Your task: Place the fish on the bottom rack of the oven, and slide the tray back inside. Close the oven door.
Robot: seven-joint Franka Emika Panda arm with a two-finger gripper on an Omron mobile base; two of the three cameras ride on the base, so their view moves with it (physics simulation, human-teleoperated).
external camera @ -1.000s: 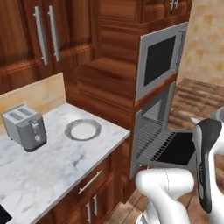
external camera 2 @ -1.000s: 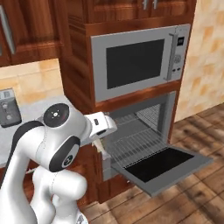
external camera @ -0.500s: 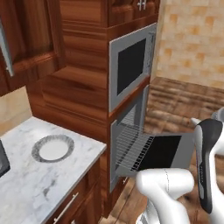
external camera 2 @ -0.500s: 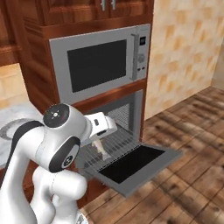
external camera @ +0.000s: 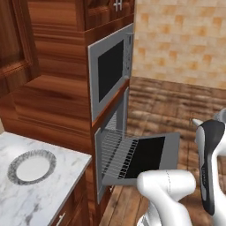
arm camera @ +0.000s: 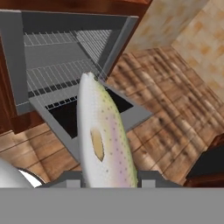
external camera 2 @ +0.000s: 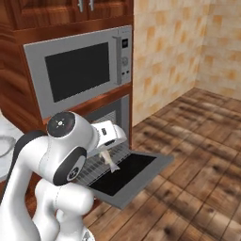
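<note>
My gripper (external camera 2: 108,149) is shut on the fish (external camera 2: 112,163), a pale speckled body that hangs tail-down over the open oven door (external camera 2: 126,178). In the hand view the fish (arm camera: 103,135) runs up the middle from my gripper (arm camera: 107,178) toward the oven (arm camera: 15,65). The bottom rack (arm camera: 59,75), a silver wire grid, is slid partly out above the oven door (arm camera: 133,116). From the left base view the same rack (external camera: 115,150) reaches out of the oven (external camera: 100,152) over the lowered door (external camera: 152,154).
A grey microwave-like unit (external camera: 110,70) with a black window sits right above the oven. A round white plate (external camera: 32,166) lies on the marble counter (external camera: 26,198) to the left. Wooden floor (external camera 2: 197,155) stretches to the right, toward tiled walls.
Both base views have shifted as the base moved: the counter and toaster slid off to the left, and the oven now sits nearer the middle. The fish stays in my gripper.
</note>
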